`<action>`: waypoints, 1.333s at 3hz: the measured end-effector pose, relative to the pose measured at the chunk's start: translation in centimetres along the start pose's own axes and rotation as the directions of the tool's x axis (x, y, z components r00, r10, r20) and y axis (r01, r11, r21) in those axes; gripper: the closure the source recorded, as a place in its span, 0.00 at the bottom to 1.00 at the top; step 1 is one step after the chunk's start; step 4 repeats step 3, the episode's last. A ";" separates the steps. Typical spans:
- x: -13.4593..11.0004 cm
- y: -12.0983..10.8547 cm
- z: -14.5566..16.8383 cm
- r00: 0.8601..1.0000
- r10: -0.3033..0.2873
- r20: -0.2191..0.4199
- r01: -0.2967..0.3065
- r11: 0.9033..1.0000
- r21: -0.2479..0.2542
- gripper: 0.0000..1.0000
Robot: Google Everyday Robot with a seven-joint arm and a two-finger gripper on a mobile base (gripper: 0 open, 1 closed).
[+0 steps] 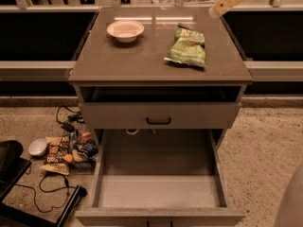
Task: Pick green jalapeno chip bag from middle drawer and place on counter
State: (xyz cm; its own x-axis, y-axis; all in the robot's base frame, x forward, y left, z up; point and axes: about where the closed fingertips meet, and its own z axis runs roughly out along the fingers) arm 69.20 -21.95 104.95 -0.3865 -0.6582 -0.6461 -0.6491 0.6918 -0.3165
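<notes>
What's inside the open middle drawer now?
Only its bare pale floor shows in the middle drawer; the rear is shadowed. The green jalapeno chip bag lies on the counter, the hand above the counter's back-right corner.
</notes>
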 end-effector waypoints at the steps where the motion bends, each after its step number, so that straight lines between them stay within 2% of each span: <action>1: 3.5 -1.9 -5.8 0.996 0.028 -0.084 -0.021 0.996 0.090 0.00; 2: 8.3 -2.9 -9.2 0.986 0.109 -0.125 -0.082 0.976 0.204 0.00; 3: 10.3 -2.2 -11.0 0.989 0.108 -0.100 -0.075 0.954 0.291 0.00; 4: 10.3 -2.2 -11.0 0.989 0.108 -0.100 -0.075 0.954 0.291 0.00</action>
